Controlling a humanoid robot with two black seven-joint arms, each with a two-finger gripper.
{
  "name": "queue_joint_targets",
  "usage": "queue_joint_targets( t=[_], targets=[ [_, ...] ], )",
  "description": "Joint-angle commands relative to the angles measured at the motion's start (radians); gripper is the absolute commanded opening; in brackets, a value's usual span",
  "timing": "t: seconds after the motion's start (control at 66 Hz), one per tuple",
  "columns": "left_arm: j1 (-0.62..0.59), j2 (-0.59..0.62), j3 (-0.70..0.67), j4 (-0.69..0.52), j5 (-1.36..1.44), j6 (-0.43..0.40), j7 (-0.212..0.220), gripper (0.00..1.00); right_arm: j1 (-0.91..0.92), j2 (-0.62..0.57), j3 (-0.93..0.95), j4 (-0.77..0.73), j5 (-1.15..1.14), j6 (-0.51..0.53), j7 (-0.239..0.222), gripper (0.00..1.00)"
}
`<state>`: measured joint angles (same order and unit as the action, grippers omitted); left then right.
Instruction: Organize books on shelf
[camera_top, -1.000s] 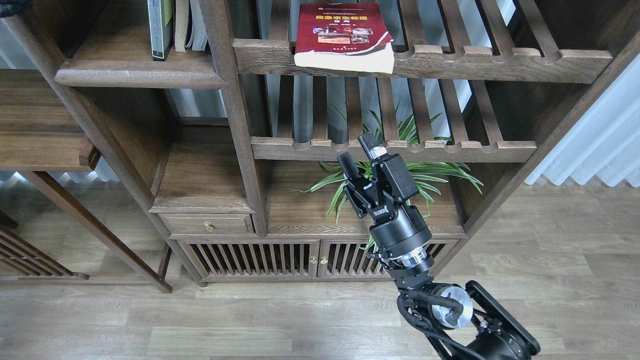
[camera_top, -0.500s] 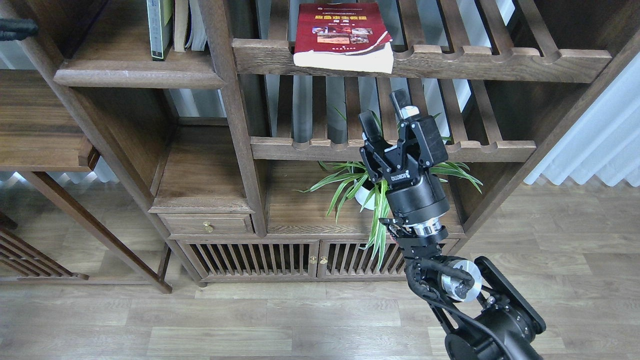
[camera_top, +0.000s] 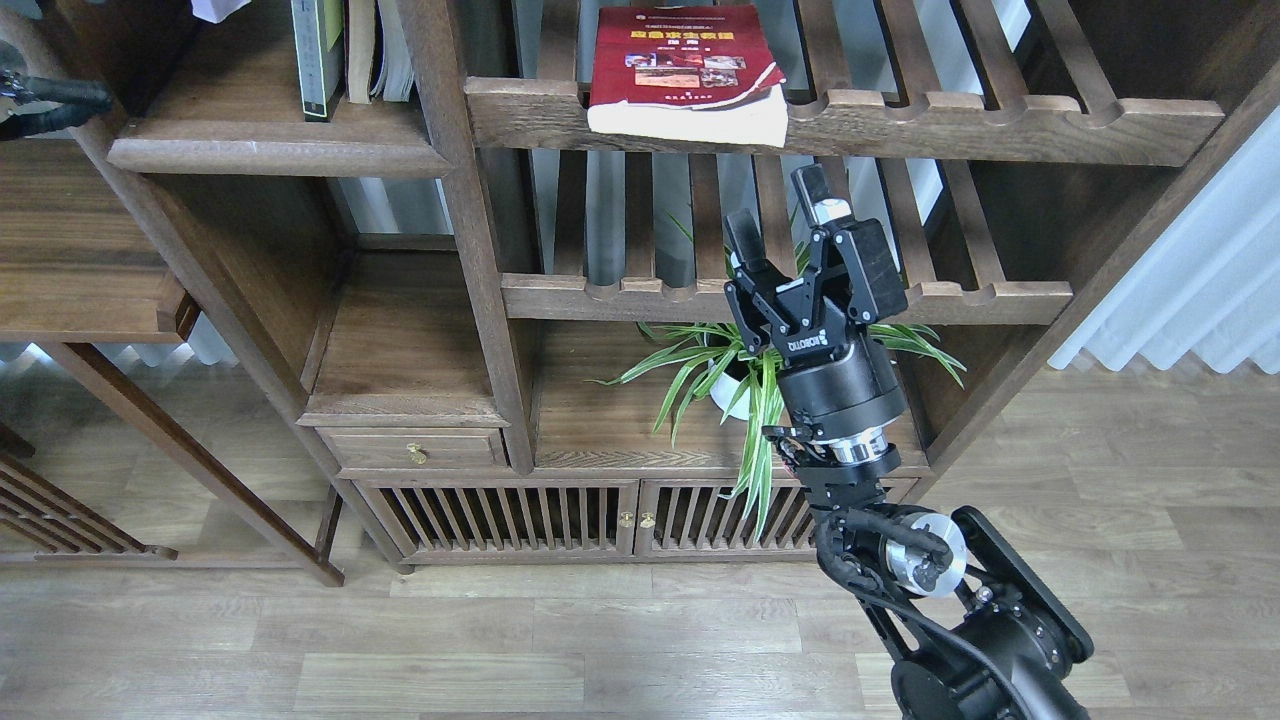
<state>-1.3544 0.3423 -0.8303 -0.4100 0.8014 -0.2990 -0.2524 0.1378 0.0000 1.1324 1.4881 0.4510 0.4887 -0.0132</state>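
Status: two books shelved, one outstanding.
Upper left: black-and-green book (camera_top: 320, 55) and pale book (camera_top: 385, 50) upright on solid shelf (camera_top: 270, 150); red book (camera_top: 688, 75) flat on slatted rack (camera_top: 1000, 125), top centre; right gripper (camera_top: 778, 212) below it, jaws spread, empty; left gripper's (camera_top: 55, 100) jaw state cannot be told.

Dark-brown wooden shelf (camera_top: 270, 150) with matt grain, glossy dark red book (camera_top: 680, 60) cover, pale wood-plank floor (camera_top: 500, 640)

A potted spider plant (camera_top: 735, 375) stood on the cabinet top (camera_top: 600, 420). Left of the plant sat a small drawer (camera_top: 415, 448); below it, slatted doors (camera_top: 560, 515); right, white curtains (camera_top: 1190, 270).
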Motion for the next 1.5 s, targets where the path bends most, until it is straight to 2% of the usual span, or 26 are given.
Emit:
queue_joint_targets(
  t=[0.0, 0.167, 0.227, 0.303, 0.318, 0.333, 0.44, 0.455, 0.561, 0.697, 0.94, 1.031, 1.091, 1.152, 1.167, 1.182, 1.379, 1.485],
  targets=[
    [-0.006, -0.025, 0.019, 0.028, -0.021, 0.024, 0.004, 0.02, 0.000, 0.000, 0.001, 0.004, 0.000, 0.000, 0.004, 0.87],
    [-0.008, -0.043, 0.026, 0.045, -0.021, 0.031, -0.004, 0.05, -0.001, 0.000, 0.000, 0.004, 0.000, 0.000, 0.005, 0.87],
    [-0.011, -0.062, 0.026, 0.045, -0.022, 0.043, -0.007, 0.11, -0.001, 0.000, 0.000, 0.004, 0.000, 0.000, 0.005, 0.87],
    [-0.015, -0.074, 0.026, 0.042, -0.022, 0.070, -0.013, 0.30, -0.001, 0.000, 0.001, 0.004, 0.000, 0.000, 0.005, 0.87],
    [-0.017, -0.074, 0.026, 0.040, -0.022, 0.083, -0.013, 0.38, -0.001, 0.000, 0.000, 0.006, 0.000, 0.000, 0.005, 0.87],
    [-0.017, -0.074, 0.026, 0.040, -0.022, 0.089, -0.013, 0.42, -0.001, 0.000, 0.000, 0.006, 0.000, 0.000, 0.005, 0.87],
    [-0.023, -0.074, 0.031, 0.025, -0.022, 0.133, -0.001, 0.60, -0.001, 0.000, 0.001, 0.006, 0.000, 0.000, 0.005, 0.87],
    [-0.023, -0.071, 0.030, 0.013, -0.022, 0.144, 0.002, 0.69, -0.003, 0.000, 0.001, 0.006, 0.000, 0.000, 0.005, 0.87],
    [-0.023, -0.062, 0.031, -0.021, -0.022, 0.155, 0.002, 0.79, -0.006, 0.000, 0.001, 0.006, 0.000, 0.000, 0.005, 0.87],
    [-0.015, -0.013, 0.026, -0.122, -0.022, 0.153, -0.001, 0.98, -0.009, 0.000, 0.003, 0.014, 0.000, 0.000, 0.005, 0.87],
    [0.018, 0.101, 0.016, -0.306, -0.036, 0.146, 0.007, 1.00, -0.011, 0.000, 0.018, 0.015, -0.002, 0.000, 0.005, 0.87],
    [0.067, 0.165, 0.016, -0.426, -0.073, 0.155, 0.039, 1.00, -0.014, 0.000, 0.020, 0.021, -0.002, 0.000, 0.005, 0.87],
    [0.121, 0.228, 0.010, -0.522, -0.091, 0.158, 0.073, 1.00, -0.015, 0.000, 0.021, 0.026, -0.003, 0.000, 0.013, 0.87],
    [0.173, 0.283, -0.003, -0.598, -0.102, 0.158, 0.085, 1.00, -0.017, 0.000, 0.021, 0.031, -0.011, 0.000, 0.021, 0.87],
    [0.225, 0.334, -0.024, -0.674, -0.116, 0.156, 0.088, 1.00, -0.017, 0.000, 0.021, 0.032, -0.020, 0.000, 0.024, 0.87],
    [0.235, 0.340, -0.029, -0.685, -0.119, 0.156, 0.090, 1.00, -0.017, 0.000, 0.020, 0.032, -0.023, 0.000, 0.024, 0.87],
    [0.417, 0.409, -0.095, -0.918, -0.198, 0.121, 0.085, 1.00, -0.026, 0.000, 0.010, 0.032, -0.061, 0.000, 0.024, 0.87],
    [0.506, 0.417, -0.119, -0.975, -0.208, 0.077, 0.078, 1.00, -0.026, 0.000, 0.007, 0.034, -0.075, 0.000, 0.024, 0.87]
  ],
)
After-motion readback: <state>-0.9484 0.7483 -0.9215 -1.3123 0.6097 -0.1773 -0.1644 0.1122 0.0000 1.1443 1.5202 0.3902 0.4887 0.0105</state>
